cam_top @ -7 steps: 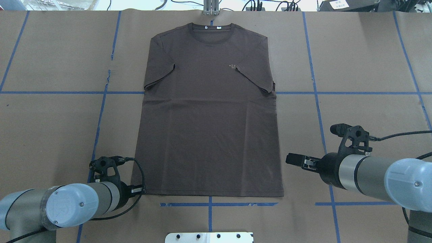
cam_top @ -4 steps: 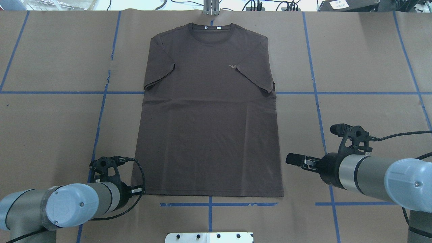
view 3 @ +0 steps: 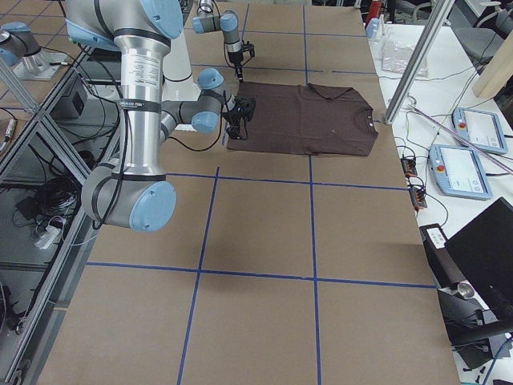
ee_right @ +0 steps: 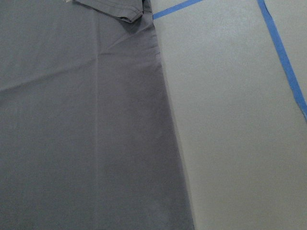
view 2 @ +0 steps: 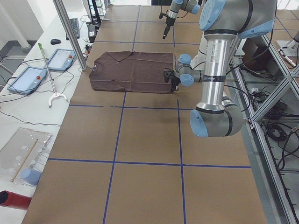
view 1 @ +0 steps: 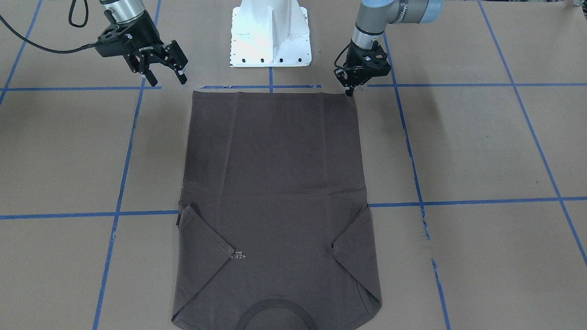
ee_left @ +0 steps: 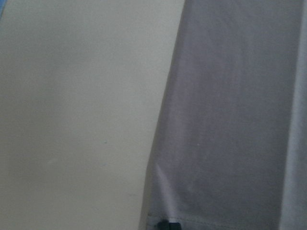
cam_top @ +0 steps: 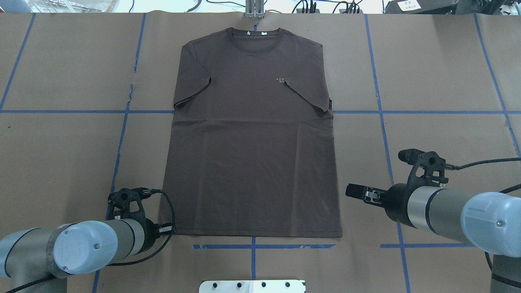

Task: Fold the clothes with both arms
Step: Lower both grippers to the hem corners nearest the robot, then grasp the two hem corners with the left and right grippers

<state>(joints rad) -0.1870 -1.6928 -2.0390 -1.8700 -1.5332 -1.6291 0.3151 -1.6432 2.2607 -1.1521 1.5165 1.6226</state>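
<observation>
The dark brown-grey T-shirt [cam_top: 252, 154] lies flat on the brown paper with its front up, both sleeves folded inward and its collar [cam_top: 255, 32] on the far side. My left gripper [view 1: 349, 91] is down at the hem's left corner, its fingers pinched together on the cloth. In the left wrist view a dark fingertip [ee_left: 168, 224] sits right at the hem edge. My right gripper [view 1: 168, 82] hangs open above bare paper just outside the hem's right corner [cam_top: 340, 235]. The right wrist view shows the T-shirt's side edge [ee_right: 168, 124] and nothing between the fingers.
The white pedestal base [view 1: 270, 36] stands just in front of the hem. Blue tape lines [cam_top: 382, 112] grid the paper. A metal post [cam_top: 254, 10] rises at the far edge by the collar. Tablets [view 2: 60, 59] and cables lie on a side bench beyond the table.
Hardly anything differs. Both arms hold their places apart from a very slight shift, and the T-shirt lies as before.
</observation>
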